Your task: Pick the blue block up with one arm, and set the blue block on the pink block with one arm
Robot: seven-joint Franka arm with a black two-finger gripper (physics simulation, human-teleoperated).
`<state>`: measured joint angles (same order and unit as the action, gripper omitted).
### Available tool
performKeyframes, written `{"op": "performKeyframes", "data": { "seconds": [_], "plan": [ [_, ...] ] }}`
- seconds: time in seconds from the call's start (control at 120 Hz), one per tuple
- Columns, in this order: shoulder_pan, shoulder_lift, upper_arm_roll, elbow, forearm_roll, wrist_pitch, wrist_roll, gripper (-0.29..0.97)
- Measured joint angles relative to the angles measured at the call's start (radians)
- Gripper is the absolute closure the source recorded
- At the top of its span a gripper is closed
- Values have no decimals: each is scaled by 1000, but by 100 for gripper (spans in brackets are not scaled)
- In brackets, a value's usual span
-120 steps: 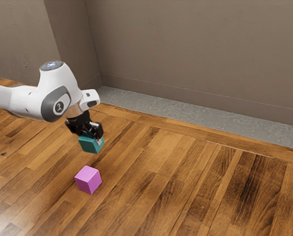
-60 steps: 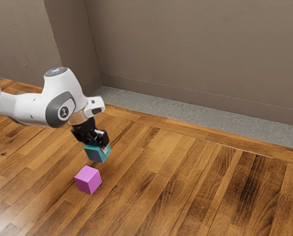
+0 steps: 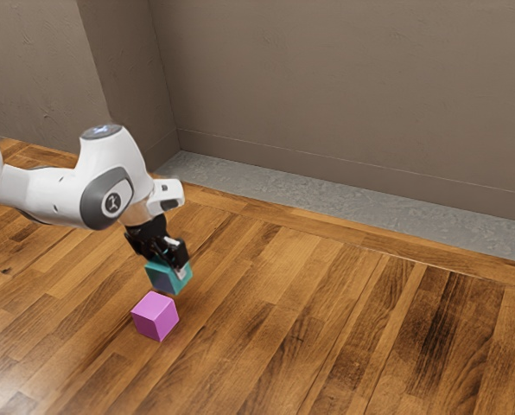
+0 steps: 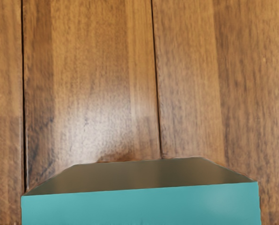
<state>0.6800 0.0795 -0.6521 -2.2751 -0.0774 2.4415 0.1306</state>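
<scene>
Blue block, clenched in claw, hangs in air just above pink block on wood surface, seemingly off-centre toward the exterior view's right; risk: early release w/o alignment, block tips off edge.

The arm is cut off by the exterior view's left edge, so its base lies out of sight. The gripper covers the top of the blue block, and its 2 fingers are too small to tell apart from the dark hand. Whether the blue block's lowest corner touches the pink block or hangs just above it cannot be told. The pink block shows 3 faces; the others are hidden. In the wrist view the blue block is cut off by the lower edge, and the wooden table runs past every edge
</scene>
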Motion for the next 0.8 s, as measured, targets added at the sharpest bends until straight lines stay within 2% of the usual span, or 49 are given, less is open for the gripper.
{"op": "performKeyframes", "data": {
  "seconds": [0.233,0.8],
  "plan": [
    [1,-9,0,-20,33,-13,17,34],
    [-1,-127,-1,-126,37,-41,32,34]
  ]
}}
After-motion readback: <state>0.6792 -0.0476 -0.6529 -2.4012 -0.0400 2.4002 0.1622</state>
